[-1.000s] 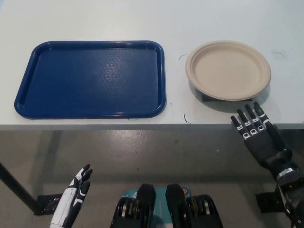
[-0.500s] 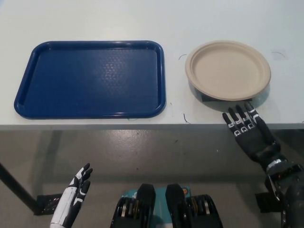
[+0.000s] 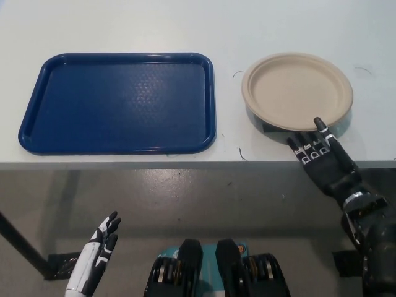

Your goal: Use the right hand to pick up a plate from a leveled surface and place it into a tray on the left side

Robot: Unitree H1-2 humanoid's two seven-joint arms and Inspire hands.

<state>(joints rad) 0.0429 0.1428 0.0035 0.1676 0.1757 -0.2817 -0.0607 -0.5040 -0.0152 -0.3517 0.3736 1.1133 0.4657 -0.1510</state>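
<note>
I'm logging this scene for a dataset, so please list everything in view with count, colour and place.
Tray: one, dark blue, left part of the table, nothing in it.
Plate: one, beige, right part of the table, raised on something dark beneath.
Table: one, pale grey-white, fills the upper picture.
Right hand: one, black, open, fingers reaching the plate's near rim.
Left hand: one, white, open, resting low at lower left, below the table edge.

You have bright, even overhead light on the pale table (image 3: 124,25), with no harsh glare. The plate (image 3: 297,90) casts a dark shadow along its near edge. The floor (image 3: 204,198) below lies dimmer. Focus is sharp throughout; the far corners look slightly washed out, perhaps from overexposure.
</note>
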